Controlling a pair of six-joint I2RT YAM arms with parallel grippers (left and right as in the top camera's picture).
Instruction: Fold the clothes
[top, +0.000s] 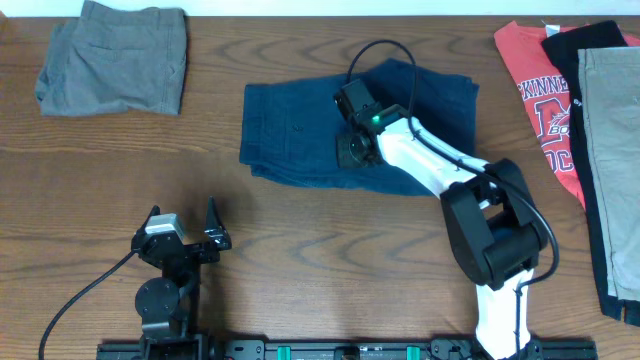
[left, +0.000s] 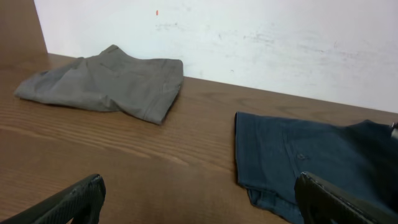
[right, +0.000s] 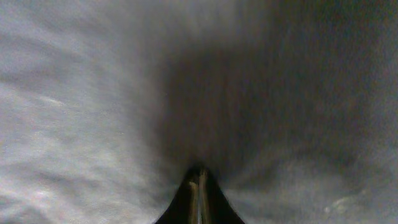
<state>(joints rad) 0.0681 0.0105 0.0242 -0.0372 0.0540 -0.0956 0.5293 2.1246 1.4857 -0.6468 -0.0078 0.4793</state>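
Overhead: likely mid-fold, right hand (top: 351, 152) closed against the navy clothes (top: 290, 140), pinch unclear; left hand (top: 182, 220) wide open, empty. Next: firm edge grip, carry across.

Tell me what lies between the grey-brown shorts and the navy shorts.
Only bare wooden table separates grey-brown shorts from navy shorts, overhead view shows.

1. Overhead: looks straight down on the whole table (top: 300, 240) from well above.
2. Left wrist: low near the table's front, facing the back wall (left: 249, 37); shares navy clothes (left: 311, 155) and grey shorts (left: 106, 84) with overhead.
3. Right wrist: right against the navy clothes, blurred.
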